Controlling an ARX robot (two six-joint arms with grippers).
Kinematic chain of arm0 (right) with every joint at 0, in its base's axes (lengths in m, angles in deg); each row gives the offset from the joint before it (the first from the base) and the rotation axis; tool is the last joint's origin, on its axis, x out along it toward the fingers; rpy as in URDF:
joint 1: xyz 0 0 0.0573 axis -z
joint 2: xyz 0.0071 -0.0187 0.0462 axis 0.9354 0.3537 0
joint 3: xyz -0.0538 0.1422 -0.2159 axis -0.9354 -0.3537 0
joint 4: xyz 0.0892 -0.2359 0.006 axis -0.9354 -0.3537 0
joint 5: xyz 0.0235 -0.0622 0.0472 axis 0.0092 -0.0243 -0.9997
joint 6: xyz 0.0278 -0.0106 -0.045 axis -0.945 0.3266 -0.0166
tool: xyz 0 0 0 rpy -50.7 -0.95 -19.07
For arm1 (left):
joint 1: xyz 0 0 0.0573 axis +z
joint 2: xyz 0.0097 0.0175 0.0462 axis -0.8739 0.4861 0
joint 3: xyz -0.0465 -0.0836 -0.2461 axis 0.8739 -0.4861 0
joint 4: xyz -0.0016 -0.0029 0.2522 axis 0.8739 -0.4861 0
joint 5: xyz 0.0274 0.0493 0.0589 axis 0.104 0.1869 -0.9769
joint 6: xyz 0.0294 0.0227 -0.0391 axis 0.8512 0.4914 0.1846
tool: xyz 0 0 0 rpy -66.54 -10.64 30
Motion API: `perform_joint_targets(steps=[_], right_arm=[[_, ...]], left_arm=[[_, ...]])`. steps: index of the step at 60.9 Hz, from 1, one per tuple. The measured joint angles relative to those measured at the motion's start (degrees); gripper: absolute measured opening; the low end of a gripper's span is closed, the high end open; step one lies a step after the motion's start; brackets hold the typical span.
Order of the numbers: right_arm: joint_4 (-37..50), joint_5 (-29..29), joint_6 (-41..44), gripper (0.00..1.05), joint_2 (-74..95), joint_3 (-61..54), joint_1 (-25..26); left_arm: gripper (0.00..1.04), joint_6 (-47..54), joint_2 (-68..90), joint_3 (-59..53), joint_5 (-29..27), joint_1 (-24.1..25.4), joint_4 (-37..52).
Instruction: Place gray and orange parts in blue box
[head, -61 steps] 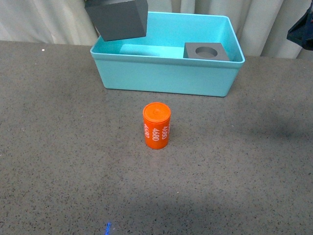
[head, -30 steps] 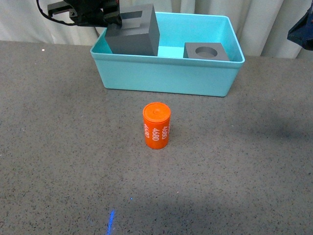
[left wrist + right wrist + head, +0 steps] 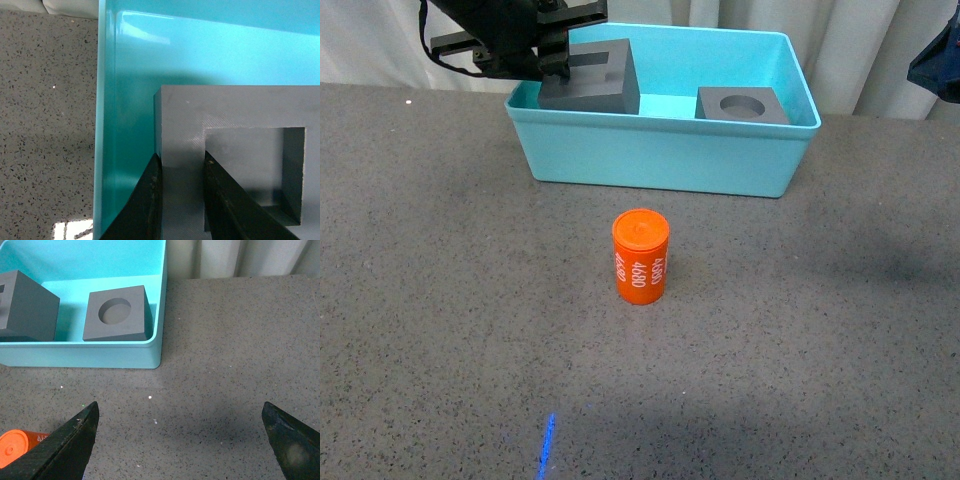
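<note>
The step in hand is the second gray part's delivery: the left gripper (image 3: 182,200) is clamped on the square-recess cube (image 3: 590,75), one finger against the outer face and the other inside the recess, pinching the wall between them. The cube sits tilted inside the blue box (image 3: 660,150), in the box's left end at the upper left of the front view, close beside the left wall. Whether its base touches the box floor cannot be told – its top shows slightly above the rim. The round-recess cube (image 3: 742,104) already lies in the box's right end, recess up, well apart from the held cube. The orange cylinder (image 3: 640,257) stands upright on the speckled gray table (image 3: 470,300) in the centre of the front view, in front of the box and clear of it, white numbers facing the camera. The right gripper (image 3: 177,445) has its fingers spread wide with nothing between them, hanging over bare table at the box's right front corner, the cylinder's top just showing at the lower left of its view. The next move probably calls for parting the left fingers and lifting straight up so the inner finger clears the recess without dragging the cube – then the cylinder remains, which either arm could likely reach.
</note>
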Motion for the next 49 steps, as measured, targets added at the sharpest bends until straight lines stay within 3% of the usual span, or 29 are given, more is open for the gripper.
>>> perform_joint_targets(steps=[16,34,41,49], right_arm=[[0.00,0.00,0.00,0.95,0.00,0.00,0.00],[0.00,0.00,0.00,0.95,0.00,0.00,0.00],[0.00,0.00,0.02,0.95,0.00,0.00,0.00],[0.00,-0.02,0.00,0.95,0.00,0.00,0.00]], left_arm=[[0.19,-0.22,0.26,0.04,-0.76,-0.04,0.39],[0.63,-0.79,-2.21,-2.84,-0.13,0.11,2.64],[0.85,-1.88,-5.16,-4.68,0.33,0.24,3.91],[1.00,-2.40,-8.55,-7.04,0.20,0.24,5.53]])
